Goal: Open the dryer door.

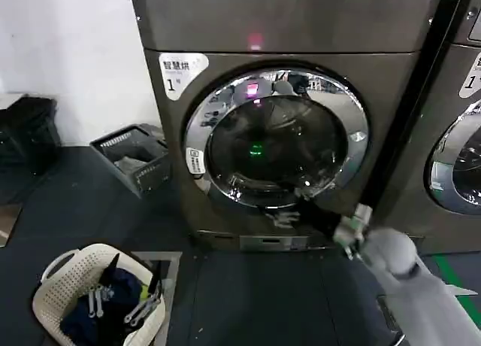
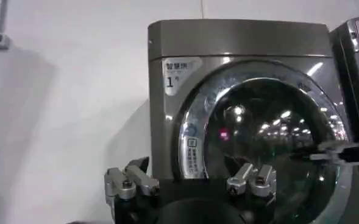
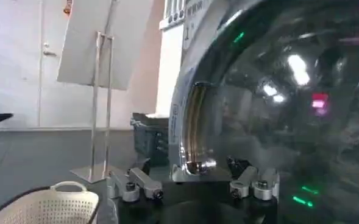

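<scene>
Head view: dryer (image 1: 301, 30) stands centre, its dryer door (image 1: 276, 139) looks shut flush on the front, chrome ring around dark glass. Right gripper (image 1: 301, 203) reaches in from 5 o'clock to the ring's lower rim, about 6 o'clock on the door; cannot tell its finger state here. Laundry basket (image 1: 90, 301) sits at 7 o'clock on the floor. Left wrist view: left gripper (image 2: 191, 182) hangs back from the machine, fingers spread, holding nothing; only the upper part of the door face shows. Right wrist view: right gripper's fingers (image 3: 133, 184) are spread either side of the chrome edge (image 3: 194, 131), not clamped. This view alone shows that rim close up. Judgement: door is rigid, hinged, fairly heavy; polished chrome likely slippery, so hook behind the rim edge rather than pinch the face.
</scene>
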